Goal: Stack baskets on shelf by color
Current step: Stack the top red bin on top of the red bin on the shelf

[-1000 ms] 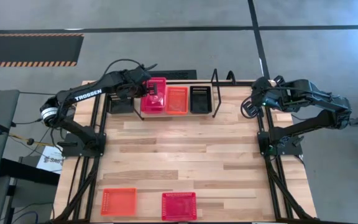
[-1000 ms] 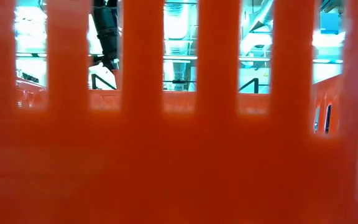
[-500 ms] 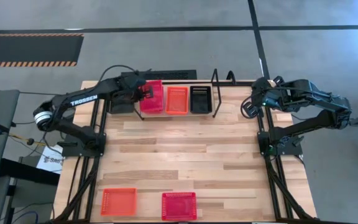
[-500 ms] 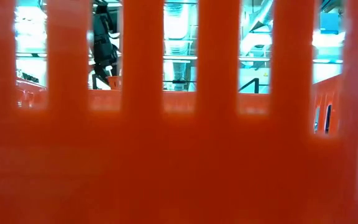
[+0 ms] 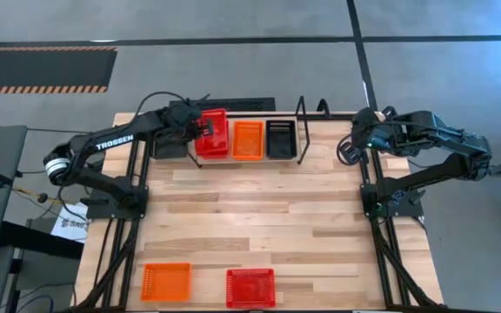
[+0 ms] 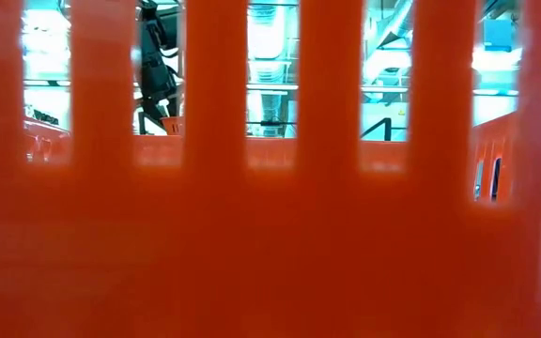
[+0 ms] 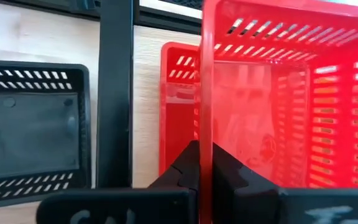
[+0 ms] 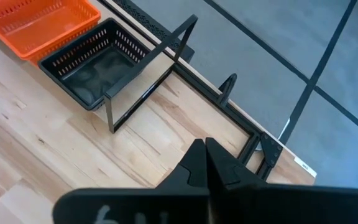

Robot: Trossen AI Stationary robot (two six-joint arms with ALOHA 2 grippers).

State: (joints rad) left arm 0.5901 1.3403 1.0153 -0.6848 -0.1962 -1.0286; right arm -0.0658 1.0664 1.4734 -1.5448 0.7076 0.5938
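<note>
1. High view: the left arm reaches across the back left of the table, its left gripper clamped on the near-side wall of a red basket. That basket sits on the shelf, just left of the orange basket, with the black basket one place further right. Against the frame from a second ago, the red basket is lower and squarer in its slot, and the arm is stretched out flatter. The right arm stays folded at the back right edge, right gripper closed on nothing, well apart from the baskets. Far from both grippers, at the front edge, lie a loose orange basket and a loose red basket.

2. Low view: an orange mesh wall fills the picture; through its slots the left arm shows lower than before.

3. Left wrist view: the fingers pinch the red basket's wall; beyond it lies a second red basket, and beside a black shelf rod another black basket.

4. Right wrist view: the closed fingers point over bare table, the black and orange baskets ahead.
</note>
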